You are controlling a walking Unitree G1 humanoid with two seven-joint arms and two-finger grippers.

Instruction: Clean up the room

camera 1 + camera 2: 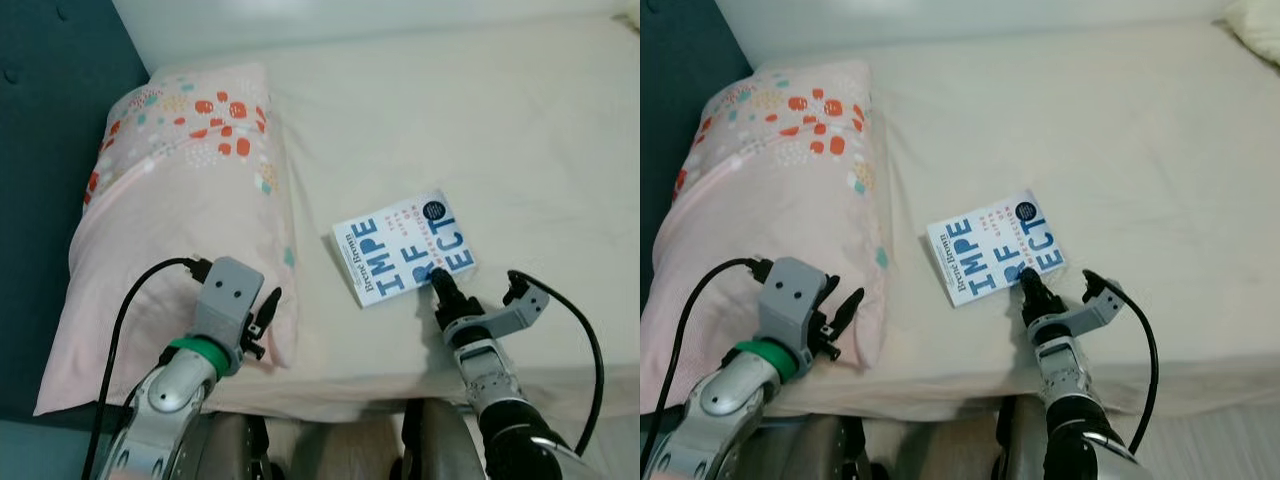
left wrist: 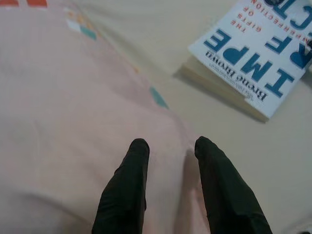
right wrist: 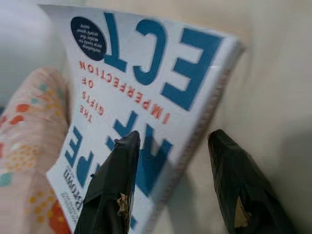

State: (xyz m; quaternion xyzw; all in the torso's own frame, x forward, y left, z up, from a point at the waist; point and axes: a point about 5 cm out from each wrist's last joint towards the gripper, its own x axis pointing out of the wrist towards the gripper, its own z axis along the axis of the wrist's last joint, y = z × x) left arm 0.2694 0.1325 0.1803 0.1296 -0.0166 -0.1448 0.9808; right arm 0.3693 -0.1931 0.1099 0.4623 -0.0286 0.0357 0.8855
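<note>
Bed (image 1: 520, 130), covered by a cream sheet, spans the scene. Against its teal headboard (image 1: 50, 120) lies a pink pillow (image 1: 170, 220) printed with red and teal spots; it looks soft and will likely sag if lifted.

Paperback book (image 1: 404, 246), white cover with large blue lettering, lies flat on the sheet just beside the pillow, near the bed's front edge. It is probably light and moderately stiff, with a smooth, somewhat slippery cover; the pages may fan or the cover bend if only one corner is pinched. The likely best hold is across its thickness at the near edge, one finger sliding under and one pressing on top, which the soft mattress should allow.

Right gripper (image 3: 170, 180) has its fingers spread, straddling the book's near edge: one finger (image 3: 114, 175) lies over the cover, the other (image 3: 239, 175) over the sheet just beyond the edge. Nothing is pinched yet.

Left gripper (image 2: 168, 170) hovers over the pillow's near corner, fingers parted with a narrow gap, holding nothing; the book is well apart from it.
</note>
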